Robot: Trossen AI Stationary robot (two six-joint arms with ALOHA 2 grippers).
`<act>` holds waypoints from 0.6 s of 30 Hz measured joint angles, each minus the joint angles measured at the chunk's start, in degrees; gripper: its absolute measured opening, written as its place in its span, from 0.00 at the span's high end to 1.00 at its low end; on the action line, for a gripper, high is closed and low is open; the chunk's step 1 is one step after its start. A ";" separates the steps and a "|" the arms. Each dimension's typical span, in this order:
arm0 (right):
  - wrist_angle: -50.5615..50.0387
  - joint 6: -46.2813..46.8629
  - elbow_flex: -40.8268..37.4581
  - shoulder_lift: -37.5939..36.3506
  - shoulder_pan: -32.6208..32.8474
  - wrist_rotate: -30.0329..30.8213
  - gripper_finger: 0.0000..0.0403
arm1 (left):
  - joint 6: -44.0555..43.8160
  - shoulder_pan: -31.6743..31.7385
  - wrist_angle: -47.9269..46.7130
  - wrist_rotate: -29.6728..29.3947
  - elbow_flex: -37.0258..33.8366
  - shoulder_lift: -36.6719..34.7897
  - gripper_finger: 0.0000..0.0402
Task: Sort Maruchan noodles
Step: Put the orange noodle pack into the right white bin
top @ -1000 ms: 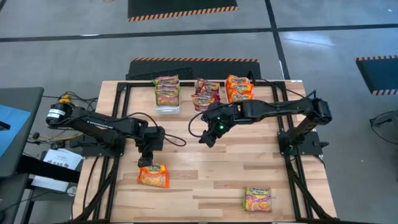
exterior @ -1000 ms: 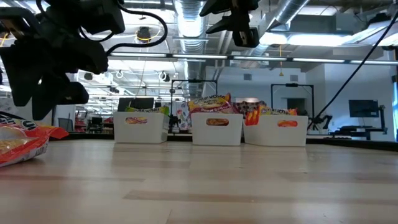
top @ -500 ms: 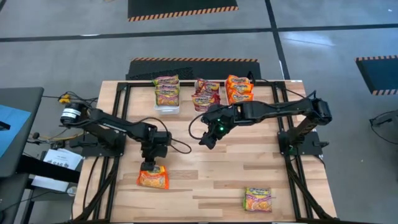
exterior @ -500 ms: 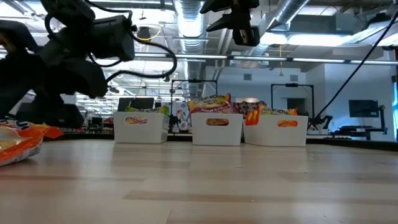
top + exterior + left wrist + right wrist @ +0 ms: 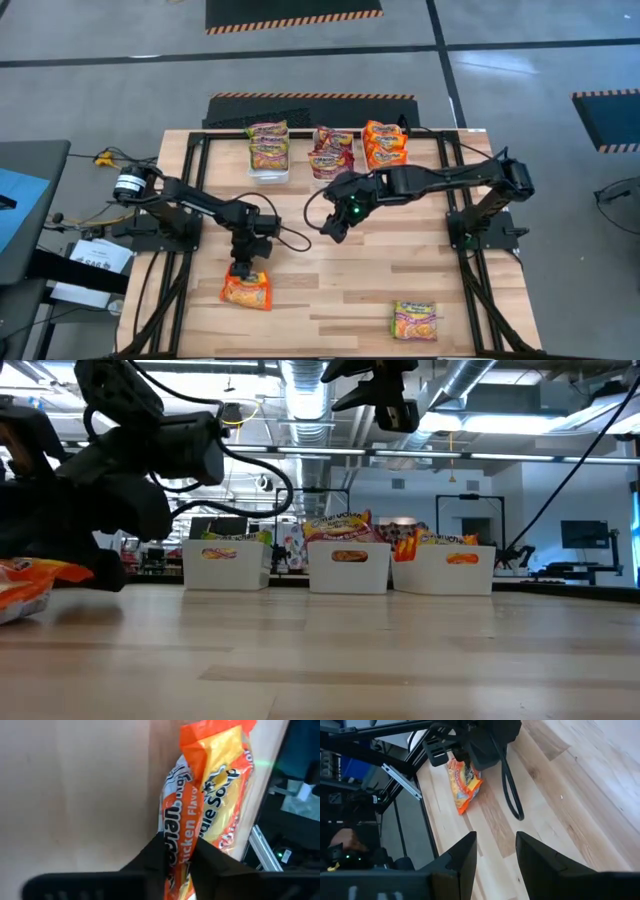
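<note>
An orange Maruchan noodles packet lies flat on the table's near left part. My left gripper has come down on its far end and is shut on it; the low view shows the packet beside the dark gripper. My right gripper hangs open above the table's middle, holding nothing. A second packet, with pink trim, lies flat at the near right. My left gripper pinches a raised orange ridge of the packet at its far end, between its two fingers. The fingers slant down onto it from the far side. The rest of the packet lies on the table.
Three white bins stand in a row at the far edge, each with packets in it: left, middle, right. Black frame rails run along the table's left and right sides. Bare wood lies between the two arms.
My left gripper has sunk and gone toward the near edge, tipping further downward, and now sits on the orange packet's far end. The packet has slid slightly toward the near edge.
</note>
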 joint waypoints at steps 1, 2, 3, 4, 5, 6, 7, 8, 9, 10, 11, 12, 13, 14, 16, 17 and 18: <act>0.00 0.02 0.00 0.00 -0.02 0.00 0.59 | 0.46 0.00 0.06 0.29 0.02 -0.06 0.92; -0.01 0.06 0.00 0.00 -0.04 0.00 0.59 | 0.74 0.00 0.03 0.54 0.11 -0.08 0.96; 0.01 0.07 0.00 0.00 -0.07 0.00 0.59 | 0.80 0.00 -0.01 0.56 0.30 -0.08 0.97; -0.01 0.07 0.00 0.00 -0.07 -0.02 0.59 | 0.98 0.00 0.02 0.71 0.55 -0.09 0.98; -0.03 0.07 0.00 0.00 -0.04 -0.05 0.59 | 1.38 0.00 0.01 1.02 0.91 -0.08 0.98; -0.06 0.07 0.00 0.00 -0.04 -0.10 0.59 | 1.69 0.00 -0.03 1.25 1.39 -0.09 0.99; -0.05 0.07 0.00 0.00 -0.02 -0.19 0.59 | 1.95 0.00 -0.05 1.38 1.99 -0.09 0.99; -0.04 0.06 0.00 0.00 -0.03 -0.43 0.59 | 2.11 0.00 -0.01 1.49 2.66 -0.06 0.99; -0.07 0.05 0.00 0.00 -0.04 -1.07 0.59 | 2.23 -0.02 -0.01 1.49 3.42 -0.09 0.99; -0.07 0.00 0.00 0.00 -0.07 -1.86 0.59 | 2.68 -0.02 -0.07 1.51 4.15 -0.14 0.99; -0.08 -0.19 0.00 0.00 -0.04 -2.96 0.59 | 3.13 -0.02 -0.17 1.44 4.93 -0.32 0.99; -0.07 -0.30 0.00 0.00 0.03 -4.14 0.59 | 3.62 -0.02 -0.23 1.43 5.77 -0.44 0.99; -0.06 -0.28 0.00 0.00 0.23 -5.36 0.59 | 4.12 -0.02 -0.24 1.44 6.56 -0.46 0.99; 0.01 -0.32 0.00 0.00 0.54 -6.51 0.59 | 4.60 0.00 -0.53 1.40 7.31 -0.52 1.00; 0.07 -0.33 0.00 0.00 1.73 -7.98 0.59 | 6.06 0.19 -2.23 1.14 8.65 -0.89 1.00; 0.04 -0.35 0.00 0.00 2.48 -8.58 0.59 | 6.78 0.27 -2.60 1.11 9.31 -0.90 1.00; 0.04 -0.34 0.00 0.00 3.28 -9.30 0.59 | 7.44 0.46 -3.11 0.96 9.90 -0.90 1.00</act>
